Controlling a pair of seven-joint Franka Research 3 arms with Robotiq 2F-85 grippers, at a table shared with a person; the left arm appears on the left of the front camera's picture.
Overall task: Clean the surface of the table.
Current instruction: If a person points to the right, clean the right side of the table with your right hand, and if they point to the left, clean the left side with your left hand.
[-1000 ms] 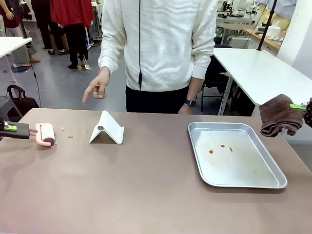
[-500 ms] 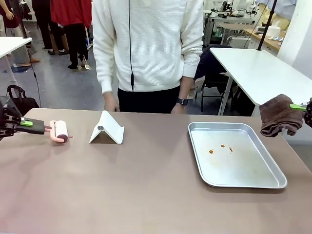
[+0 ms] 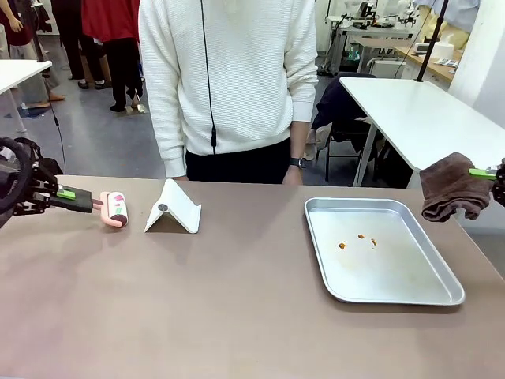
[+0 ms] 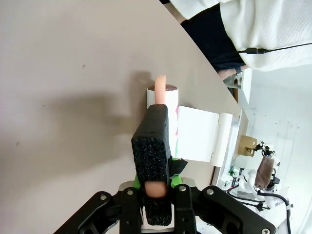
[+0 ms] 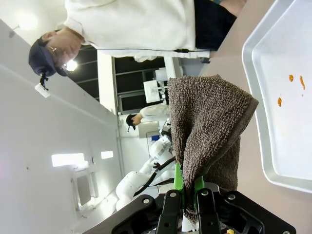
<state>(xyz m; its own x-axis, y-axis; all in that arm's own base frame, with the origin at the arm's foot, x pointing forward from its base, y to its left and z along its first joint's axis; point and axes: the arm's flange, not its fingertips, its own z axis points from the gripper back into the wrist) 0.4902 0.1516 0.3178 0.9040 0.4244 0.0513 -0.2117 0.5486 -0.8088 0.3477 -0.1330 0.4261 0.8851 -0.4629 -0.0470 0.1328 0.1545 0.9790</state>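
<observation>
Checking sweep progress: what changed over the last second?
The left gripper, shut on the lint roller, rolled it along the table toward the white stand; the small pink bits that lay there are gone. The person lowered the pointing hand. The right gripper with its brown towel, the stand and the tray with orange specks stayed put.

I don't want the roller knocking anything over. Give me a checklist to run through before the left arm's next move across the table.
1. Grip: the left gripper is shut on the lint roller by its handle. Ok.
2. Path to the right: a white folded stand sits close beside the roller. Not ok.
3. Roller pressed onto the table. Ok.
4. Other arm: the right gripper is shut on a brown towel, held at the table's right end, far from the roller. Ok.
5. Person's hand is at the far edge, away from the roller. Ok.
</observation>
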